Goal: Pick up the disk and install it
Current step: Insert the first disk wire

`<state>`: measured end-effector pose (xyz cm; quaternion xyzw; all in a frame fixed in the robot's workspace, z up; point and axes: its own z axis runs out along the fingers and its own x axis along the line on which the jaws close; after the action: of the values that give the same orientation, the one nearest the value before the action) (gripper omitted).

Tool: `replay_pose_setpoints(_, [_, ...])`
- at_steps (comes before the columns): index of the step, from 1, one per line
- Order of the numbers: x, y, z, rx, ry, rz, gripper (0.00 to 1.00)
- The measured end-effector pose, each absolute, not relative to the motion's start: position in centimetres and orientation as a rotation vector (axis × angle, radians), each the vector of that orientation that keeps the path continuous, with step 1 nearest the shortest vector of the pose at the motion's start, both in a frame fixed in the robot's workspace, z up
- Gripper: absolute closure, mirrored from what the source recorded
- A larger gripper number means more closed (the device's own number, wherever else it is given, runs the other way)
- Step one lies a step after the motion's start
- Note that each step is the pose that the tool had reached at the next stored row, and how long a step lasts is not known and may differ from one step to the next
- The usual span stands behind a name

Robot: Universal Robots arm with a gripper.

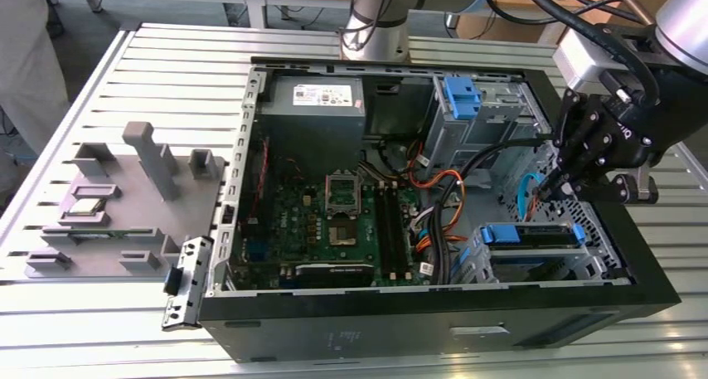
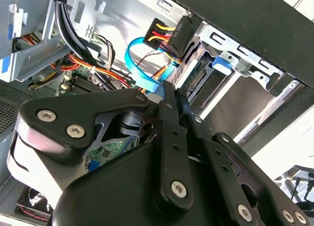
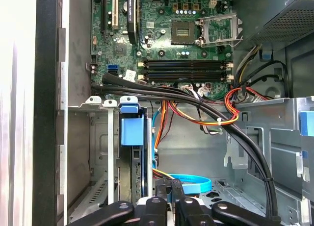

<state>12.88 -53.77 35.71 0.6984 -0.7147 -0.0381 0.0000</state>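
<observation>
Disk (image 1: pixel 535 235), clipped in its blue carrier, sits inside the open computer case (image 1: pixel 443 333). It is slotted into a metal drive cage (image 1: pixel 605 255) in the case's near corner, on the exterior view's right. In the first wrist view the carrier's blue tab (image 3: pixel 132 130) stands at the mouth of that cage, and the disk's thin edge runs down into the slot below it.

The gripper (image 1: pixel 560 190) hangs over that same corner of the case, just above the cage and apart from the disk. Its jaws are drawn close together with a cable held between them. A blue flat cable (image 3: pixel 192 182) loops inside the case right by the fingertips. A black cable bundle (image 3: pixel 196 101) and a bunch of orange and red wires (image 3: pixel 230 113) cross the case's middle beyond it.

A green motherboard (image 1: pixel 343 221) covers the floor of the case. A grey power supply box (image 1: pixel 315 97) fills the case's far corner on the exterior view's left. A lone blue bracket (image 1: pixel 459 95) stands in a second cage at the case's far corner on the exterior view's right.

The case lies on its side on a slatted metal desk (image 1: pixel 99 337). Beside the case, on the exterior view's left, a grey tray (image 1: pixel 122 205) holding small parts rests on the desk. The arm's base (image 1: pixel 376 14) rises just beyond the case's far wall.
</observation>
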Motion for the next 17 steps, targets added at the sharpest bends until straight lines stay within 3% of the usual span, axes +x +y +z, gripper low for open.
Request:
replay_pose_setpoints(8, [12.7, -53.8, 35.68, 2.196, -2.247, -0.116, 0.84])
replay_pose_setpoints(17, [12.12, -53.85, 35.46, 2.203, -2.253, -0.058, 0.84])
